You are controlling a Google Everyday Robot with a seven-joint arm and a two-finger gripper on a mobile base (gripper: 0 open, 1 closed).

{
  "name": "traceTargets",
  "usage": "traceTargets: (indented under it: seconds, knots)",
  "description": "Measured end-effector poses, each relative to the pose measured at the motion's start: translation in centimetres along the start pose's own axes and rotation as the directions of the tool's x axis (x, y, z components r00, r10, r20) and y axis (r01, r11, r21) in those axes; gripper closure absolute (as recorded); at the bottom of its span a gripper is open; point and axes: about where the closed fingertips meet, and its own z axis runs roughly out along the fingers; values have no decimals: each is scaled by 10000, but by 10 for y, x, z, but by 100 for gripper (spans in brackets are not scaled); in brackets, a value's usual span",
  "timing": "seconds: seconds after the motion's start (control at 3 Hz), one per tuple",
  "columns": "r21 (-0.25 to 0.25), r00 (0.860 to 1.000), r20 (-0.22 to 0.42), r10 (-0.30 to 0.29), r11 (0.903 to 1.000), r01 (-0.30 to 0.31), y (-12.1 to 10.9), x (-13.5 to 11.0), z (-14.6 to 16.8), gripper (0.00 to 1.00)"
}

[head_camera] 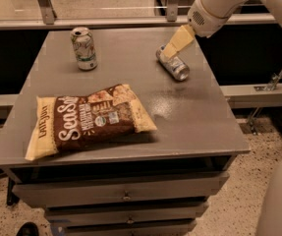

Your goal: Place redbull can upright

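Note:
The redbull can [174, 64], slim, silver and blue, lies on its side on the grey table [189, 122] at the back right, its shiny top pointing toward the front right. My gripper [169, 51], with pale yellow fingers, reaches down from the upper right and its tips are well above the can's far end.
A shorter white and green can [84, 48] stands upright at the back left. A brown Sea Salt chip bag [89, 119] lies flat at the front left. Drawers sit under the tabletop. A rail and glass panel run behind the table.

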Motion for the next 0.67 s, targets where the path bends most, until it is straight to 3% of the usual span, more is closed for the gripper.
traceTargets:
  seconds: [0.33,0.67]
  knots:
    - [6,9876,93,1569,9876,-1569,-14,-31,33,0]
    - [104,9722,-3,2342,9721,-2342,-22,-45,63,0]
